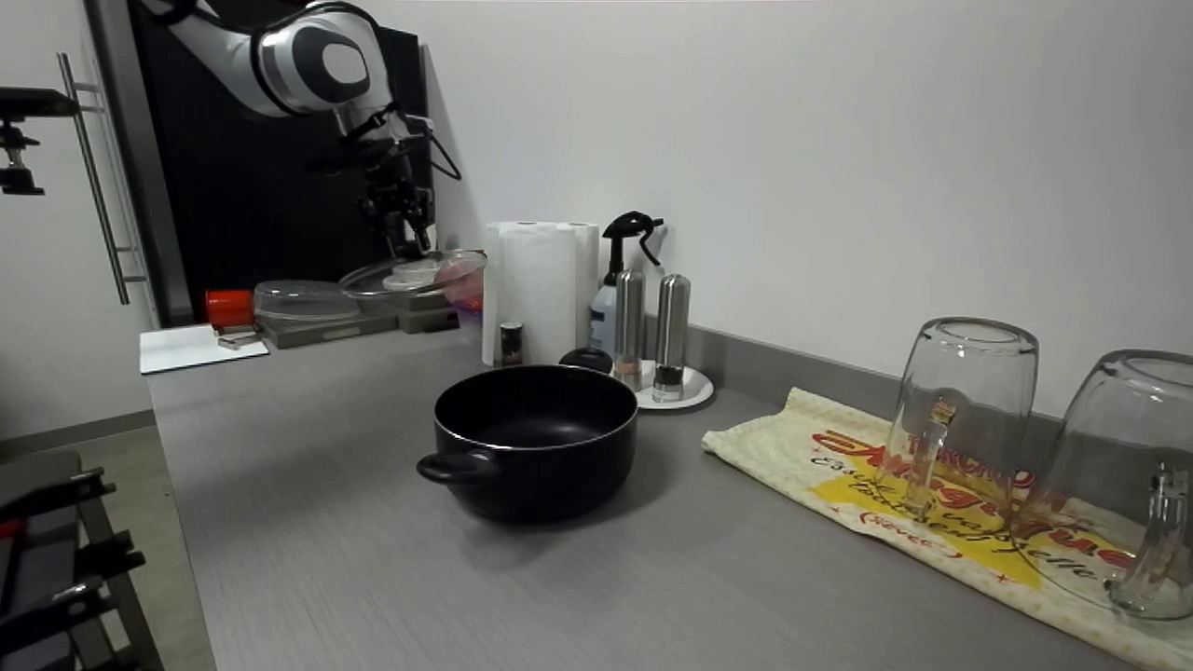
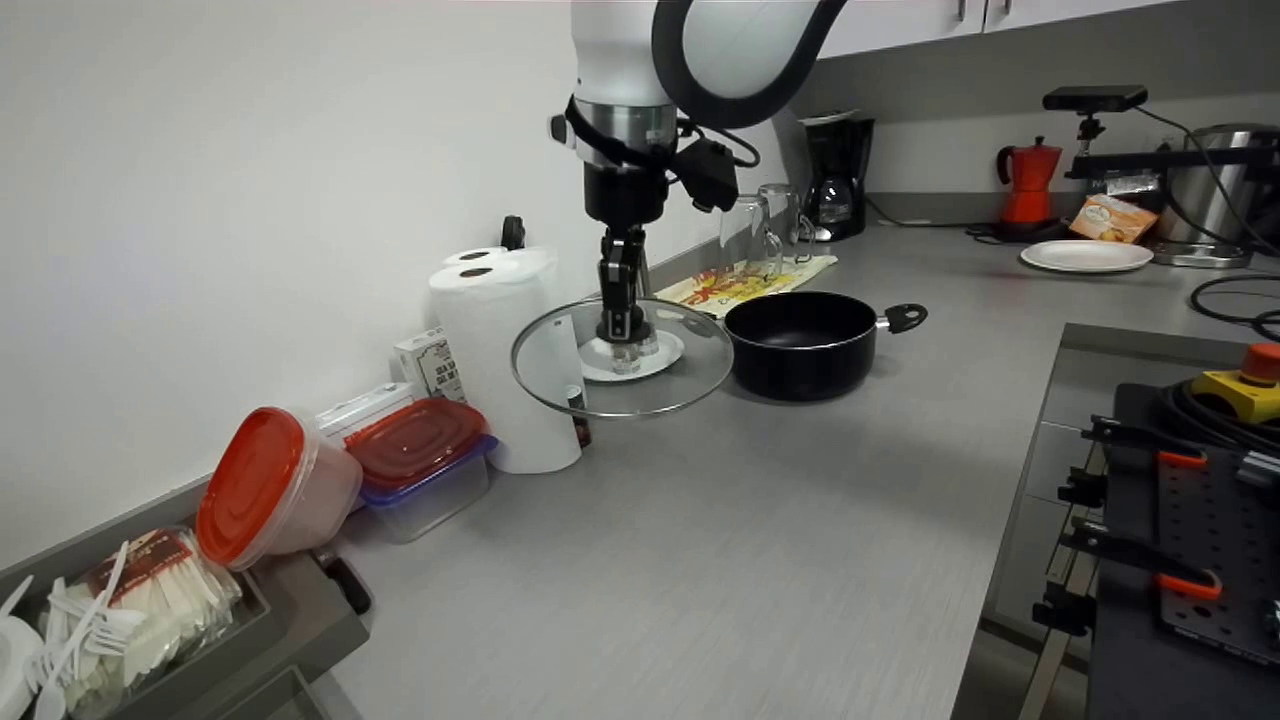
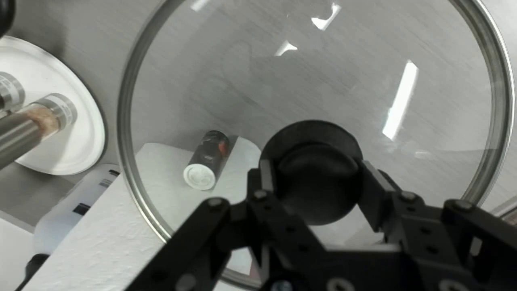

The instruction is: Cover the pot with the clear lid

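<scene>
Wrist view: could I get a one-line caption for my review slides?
Fingers gripping the dark knob of the clear glass lid, with a small dark canister visible through the glass.

Kitchen: coffee maker, wall cabinets

On the grey counter the pot is set upright, with a plate, paper rolls and a jar near it and a towel laid flat. A tub, a tray and a second plate are also carried directly on its surface.
</scene>
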### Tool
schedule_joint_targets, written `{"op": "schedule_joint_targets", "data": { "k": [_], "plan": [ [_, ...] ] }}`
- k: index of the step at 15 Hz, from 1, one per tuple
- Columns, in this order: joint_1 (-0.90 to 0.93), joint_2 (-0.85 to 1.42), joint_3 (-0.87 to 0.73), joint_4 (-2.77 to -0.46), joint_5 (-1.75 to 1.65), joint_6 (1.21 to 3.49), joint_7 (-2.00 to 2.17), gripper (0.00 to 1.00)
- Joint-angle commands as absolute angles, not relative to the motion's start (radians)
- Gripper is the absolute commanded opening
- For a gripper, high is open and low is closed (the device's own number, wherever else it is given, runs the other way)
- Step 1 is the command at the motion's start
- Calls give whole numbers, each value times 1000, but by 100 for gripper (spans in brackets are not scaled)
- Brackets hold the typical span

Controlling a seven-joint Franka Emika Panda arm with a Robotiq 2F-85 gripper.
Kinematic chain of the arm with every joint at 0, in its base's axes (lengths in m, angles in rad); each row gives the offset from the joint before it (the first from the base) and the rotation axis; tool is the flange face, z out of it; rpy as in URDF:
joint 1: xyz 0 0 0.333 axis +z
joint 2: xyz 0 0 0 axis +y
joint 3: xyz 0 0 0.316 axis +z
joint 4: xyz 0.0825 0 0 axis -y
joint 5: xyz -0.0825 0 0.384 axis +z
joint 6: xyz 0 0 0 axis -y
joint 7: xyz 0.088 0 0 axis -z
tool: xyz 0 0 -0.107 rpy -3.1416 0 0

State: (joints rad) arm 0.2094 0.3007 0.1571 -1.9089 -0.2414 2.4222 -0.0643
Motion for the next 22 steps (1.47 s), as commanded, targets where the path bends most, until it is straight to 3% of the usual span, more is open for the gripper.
{"op": "schedule_joint_targets", "data": {
  "k": [1,22],
  "plan": [
    [192,271,135,-1840,-235,2335,-73,26],
    [-12,68,-65,-1874,-353,2255,42,26]
  ]
}}
